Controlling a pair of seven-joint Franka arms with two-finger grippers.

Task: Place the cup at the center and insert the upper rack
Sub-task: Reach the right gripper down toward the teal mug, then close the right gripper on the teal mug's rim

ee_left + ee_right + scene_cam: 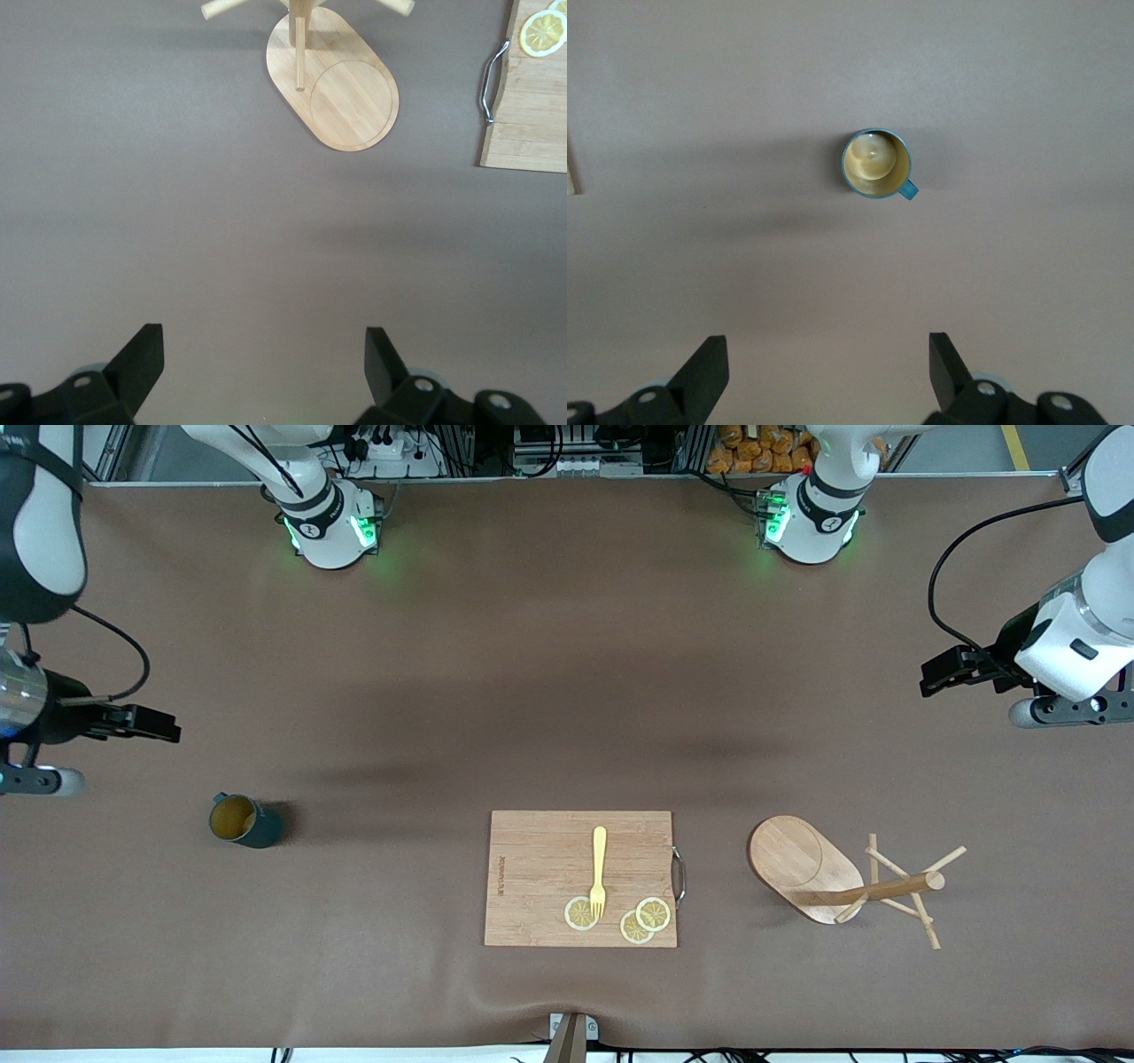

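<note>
Cutting board (580, 879) nearest front camera, mid surface (532, 691); yellow fork (598, 871) and three lemon slices (617, 917) on it. Upper rack (842, 877) beside board toward my left arm's end, standing on oval base. Cup (242, 820) upright toward my right arm's end, slightly farther from camera. My right pincer (828, 376) released, empty, over bare surface near cup, not touching. My left pincer (266, 376) released, empty, over bare surface near rack, well apart.

Cup (244, 821): dark teal outside, yellowish-tan inside. Upper rack (833, 868): light wood. Fork (599, 871): pale yellow. Worktop (532, 673): plain brown.
</note>
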